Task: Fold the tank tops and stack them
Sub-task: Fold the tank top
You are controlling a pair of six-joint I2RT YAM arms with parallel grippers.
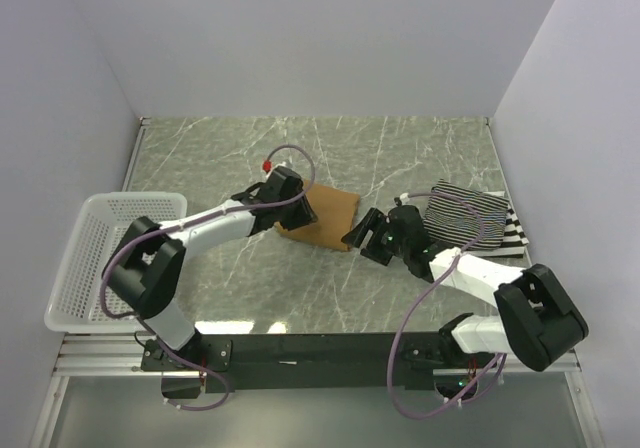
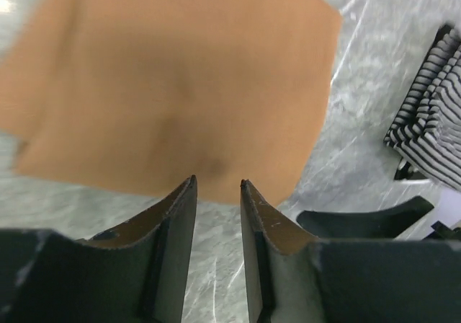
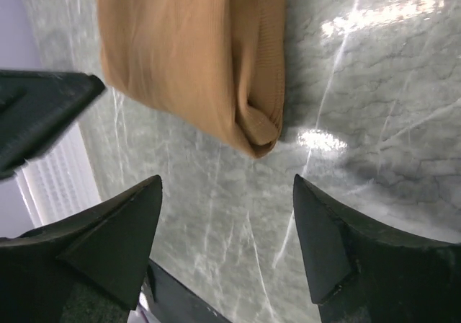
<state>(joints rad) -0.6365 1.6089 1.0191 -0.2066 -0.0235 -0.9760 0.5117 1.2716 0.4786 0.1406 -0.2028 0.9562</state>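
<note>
Between basket (image 1: 130, 200) and striped tops (image 1: 470, 218) lies the folded tan top (image 1: 330, 216)

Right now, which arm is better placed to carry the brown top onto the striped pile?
Probably right: the open right claw faces the folded brown top, and the striped pile lies on that side.

The left arm (image 1: 212, 225) and right arm (image 1: 478, 277) are built alike: slim white links between bulky rounded black joints, both bolted to a black bar (image 1: 300, 348) along the near edge. A thin mauve cable (image 1: 290, 149) loops loosely along each arm, the left one's ending at a small red plug (image 1: 266, 166). The left gripper (image 2: 217, 184) has flat dark fingers (image 2: 176, 229) with scuffed edges, the right gripper (image 3: 227, 186) blunt black wedge-shaped ones.
</note>
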